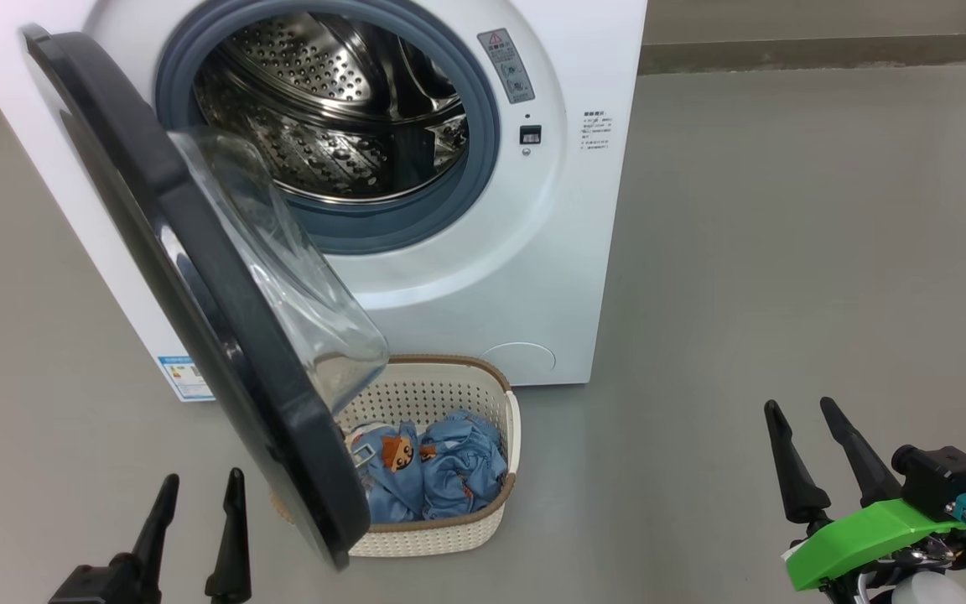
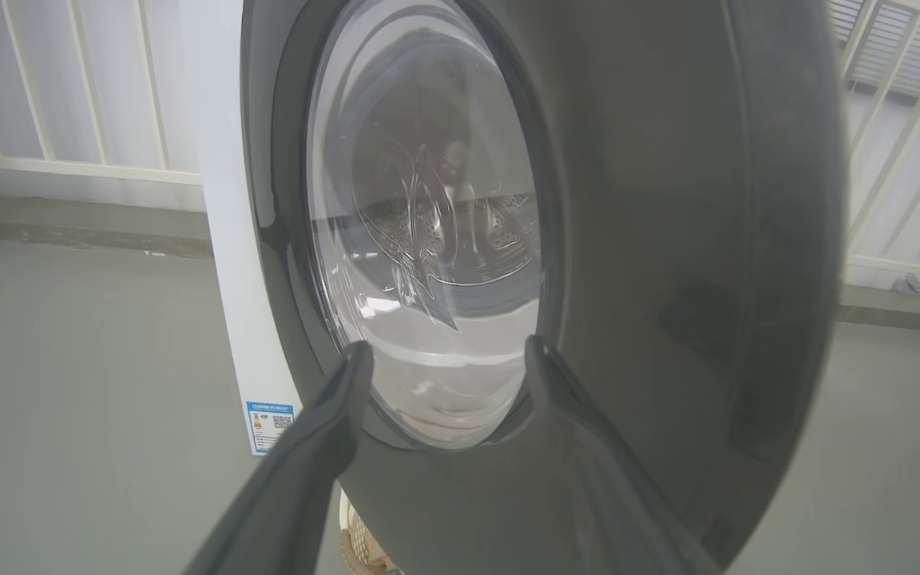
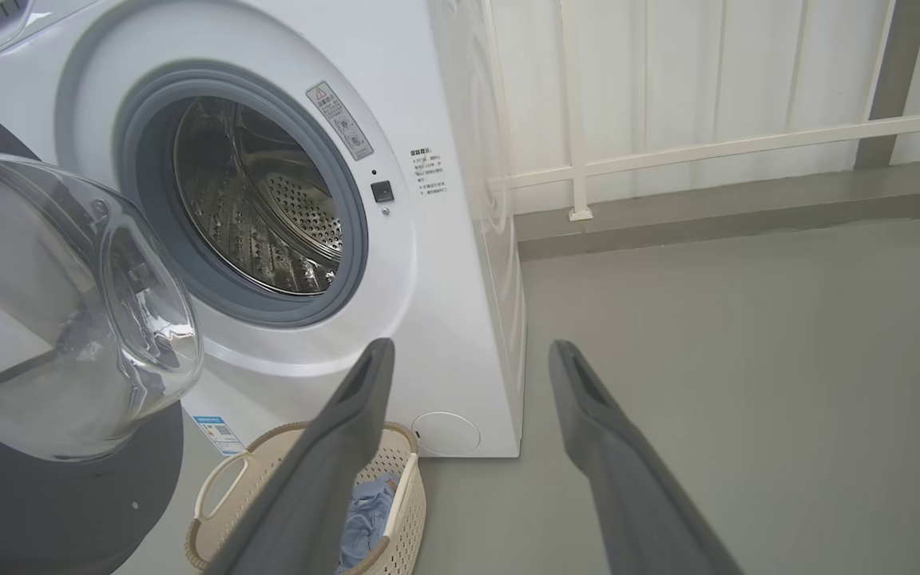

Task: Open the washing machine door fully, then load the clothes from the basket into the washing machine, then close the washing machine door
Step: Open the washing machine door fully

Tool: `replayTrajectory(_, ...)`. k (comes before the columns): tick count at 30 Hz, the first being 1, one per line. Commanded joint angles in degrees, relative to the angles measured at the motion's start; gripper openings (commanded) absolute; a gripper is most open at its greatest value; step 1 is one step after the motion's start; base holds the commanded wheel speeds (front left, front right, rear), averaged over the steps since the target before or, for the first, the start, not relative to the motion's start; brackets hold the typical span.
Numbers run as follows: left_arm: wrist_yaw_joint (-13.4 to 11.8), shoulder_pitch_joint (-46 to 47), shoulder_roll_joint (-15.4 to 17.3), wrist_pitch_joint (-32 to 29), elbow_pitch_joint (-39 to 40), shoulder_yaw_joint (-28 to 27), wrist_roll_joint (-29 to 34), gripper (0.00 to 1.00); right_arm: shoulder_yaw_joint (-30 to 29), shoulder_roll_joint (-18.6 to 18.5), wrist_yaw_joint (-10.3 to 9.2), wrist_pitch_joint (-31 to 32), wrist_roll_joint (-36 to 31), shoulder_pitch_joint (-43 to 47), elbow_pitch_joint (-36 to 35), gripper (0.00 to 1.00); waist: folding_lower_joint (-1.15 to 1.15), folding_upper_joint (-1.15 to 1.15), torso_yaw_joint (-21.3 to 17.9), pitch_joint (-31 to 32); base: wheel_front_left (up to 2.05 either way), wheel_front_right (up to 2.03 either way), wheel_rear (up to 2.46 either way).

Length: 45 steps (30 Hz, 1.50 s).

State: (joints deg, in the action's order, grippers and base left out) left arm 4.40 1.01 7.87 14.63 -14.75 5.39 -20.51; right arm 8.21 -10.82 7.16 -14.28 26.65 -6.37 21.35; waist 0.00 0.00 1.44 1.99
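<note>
Floor (image 1: 785, 252): smooth grey, matt, seen on every side of the washer.
Room: a white railing (image 3: 668, 152) on a low grey kerb is seen behind the washer, at 12 o'clock.
Washer (image 1: 533, 277): set at 11 o'clock in the head view, mouth uncovered; a steel drum (image 1: 324, 92) is ringed by a grey seal (image 1: 483, 134).
Door (image 1: 231, 352): swung out towards 7 o'clock and seen nearly edge-on, its glass dome turned to the drum.
Basket (image 1: 441, 393): placed on the floor at 6 o'clock of the washer, close to its front; its 9 o'clock side is hidden by the door rim in the head view.
Clothes (image 1: 449, 470): blue printed pieces are heaped inside the basket.
Left gripper (image 1: 203, 476): at 7 o'clock, fingers spread and nothing held, pointed at the door's outer face; contact cannot be told.
Right gripper (image 1: 800, 404): at 4 o'clock, fingers spread and nothing held, above bare floor.
Edges: the door's lower rim overhangs the basket.
Open room: wide bare floor lies at 3 o'clock of the washer.
</note>
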Motion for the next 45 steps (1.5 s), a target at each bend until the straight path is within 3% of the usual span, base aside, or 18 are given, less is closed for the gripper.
replayTrajectory(1,-0.5,2.6,1.2,0.3,1.0,-1.7,0.7,1.00,0.8,-0.5,0.33,-0.7,-1.3,-1.2,-1.1,1.00,0.00,0.00,0.0,0.0,0.00,0.00,0.00)
replayTrajectory(15,-1.2,3.0,1.5,0.3,1.2,-1.2,0.6,1.00,0.5,0.1,0.33,-0.7,-1.4,-1.3,-0.8,1.00,0.00,0.00,-0.2,0.0,0.00,0.00,0.00)
replayTrajectory(16,-1.3,3.0,1.5,0.3,1.3,-1.2,0.5,0.76,0.4,0.1,0.33,-0.7,-1.4,-1.3,-0.8,1.00,0.00,0.00,-0.2,0.0,0.00,0.00,0.00)
replayTrajectory(18,-1.3,3.0,1.5,0.3,1.5,-1.1,0.4,0.00,0.4,0.1,0.33,-0.7,-1.3,-1.2,-0.9,1.00,0.00,0.00,-0.1,-0.1,0.00,0.00,0.00)
replayTrajectory(24,-1.5,3.2,1.0,0.3,4.0,-2.0,-0.1,0.00,0.3,0.3,0.33,-0.7,-1.2,-1.2,-0.9,1.00,0.00,0.00,0.2,-0.1,0.00,0.00,0.00)
replayTrajectory(34,-1.2,3.7,-0.7,0.4,16.0,-2.9,2.4,0.00,0.5,0.7,0.33,-0.7,-1.1,-1.2,-0.8,1.00,0.00,0.00,0.6,0.0,0.00,0.00,0.00)
replayTrajectory(45,0.0,3.3,-2.1,-1.3,27.9,3.4,3.9,0.00,1.1,0.7,0.33,-0.7,-0.8,-1.7,-0.5,1.00,0.00,0.00,0.0,-0.1,0.00,0.00,0.00)
